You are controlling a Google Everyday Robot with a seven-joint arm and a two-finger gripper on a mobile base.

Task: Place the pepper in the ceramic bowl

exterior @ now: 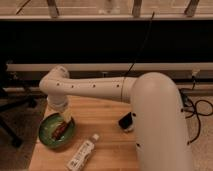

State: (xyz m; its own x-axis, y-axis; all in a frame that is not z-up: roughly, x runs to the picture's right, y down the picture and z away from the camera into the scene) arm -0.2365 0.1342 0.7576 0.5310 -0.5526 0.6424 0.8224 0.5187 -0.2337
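- The gripper (66, 116) hangs at the far right edge of the green bowl (45, 138), well above its rim.
- How far open the gripper is cannot be told, nor whether it has hold of anything; its tip is a pale yellowish shape against the bowl.
- The pepper (60, 130), a long reddish-brown piece, lies inside the bowl, slanting from the middle up toward the gripper. Its upper end is below the gripper; contact cannot be told.
- The white arm (95, 89) rises as a thick column at the near right, bends, and runs level to the left across the far part of the wooden table (105, 145).
- At a rounded joint on the left, the arm turns straight down to the gripper above the bowl.
- The bowl sits at the near left of the table.
- A clear bottle (82, 152) with a white label lies on its side just right of the bowl, cap pointing far and right.
- A small dark object (126, 120) rests on the table near the arm's thick column.
- A chair base (10, 106) stands on the floor to the left; black cables (200, 107) loop on the right.
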